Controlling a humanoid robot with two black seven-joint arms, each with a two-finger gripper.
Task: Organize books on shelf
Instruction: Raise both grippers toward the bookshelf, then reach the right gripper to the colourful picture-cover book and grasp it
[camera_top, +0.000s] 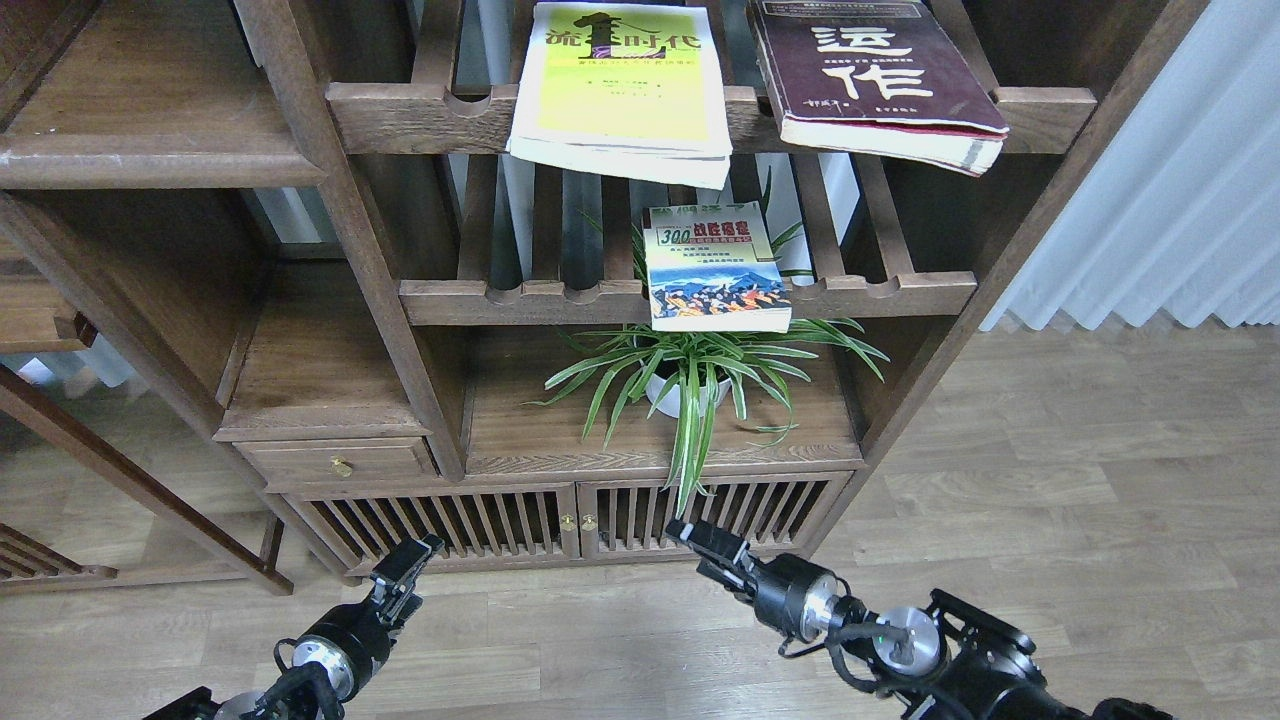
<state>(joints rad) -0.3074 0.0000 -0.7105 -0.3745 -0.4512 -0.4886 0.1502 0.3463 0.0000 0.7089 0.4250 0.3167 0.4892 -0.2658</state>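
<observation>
Books lie on slatted racks ahead of you: yellow-green paperback (622, 85) and maroon paperback (880, 75) above, "300" book (714, 268) below. Left gripper (405, 568) and right gripper (705, 545) hang low, holding nothing; their finger gaps you cannot tell.

Both my arms are black, built from rounded cylindrical joint housings. The left arm (335, 645), at the near left, carries a polished silver disc cap on one joint, ringed in glossy black, with thin black cables looping beside it. Its tool (405, 565) is small, black and blocky, with a pale patch near the tip; I cannot separate its fingers. The right arm (880, 640), at the near right, is bulkier: two silver round caps on successive joints, a tiny green light by the nearer one, black cables curling underneath, and angular black brackets behind. Its tool (705, 540) is a flat black block with whitish edges.
</observation>
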